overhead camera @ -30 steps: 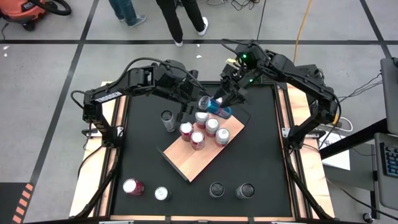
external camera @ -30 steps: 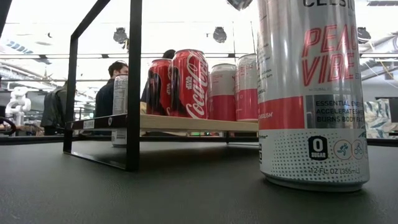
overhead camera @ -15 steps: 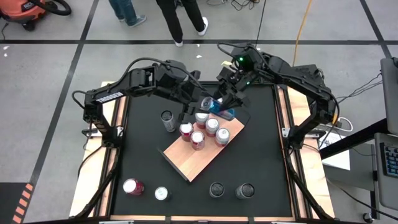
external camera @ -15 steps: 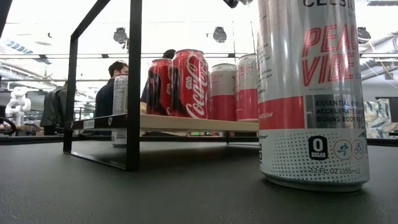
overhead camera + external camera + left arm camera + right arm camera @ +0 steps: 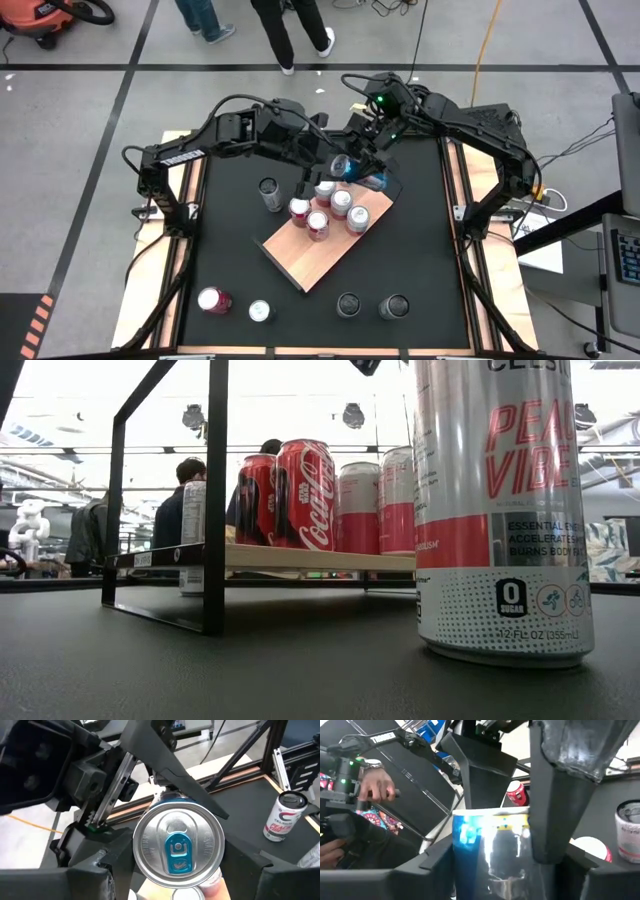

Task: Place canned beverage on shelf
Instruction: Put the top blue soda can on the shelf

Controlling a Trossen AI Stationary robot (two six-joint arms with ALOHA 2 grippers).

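Both grippers meet at the blue can (image 5: 352,170), which hangs tilted above the twelve o'clock corner of the shelf (image 5: 310,255). The left gripper (image 5: 332,166) pinches its top end and the right gripper (image 5: 368,172) closes around its body. I think this is a handover; next one gripper must let go, then the can must stand upright beside the cans (image 5: 318,225) there.

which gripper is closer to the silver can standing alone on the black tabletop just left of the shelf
Left. The left gripper hangs just right of the silver can; the right gripper is farther, beyond the shelf.
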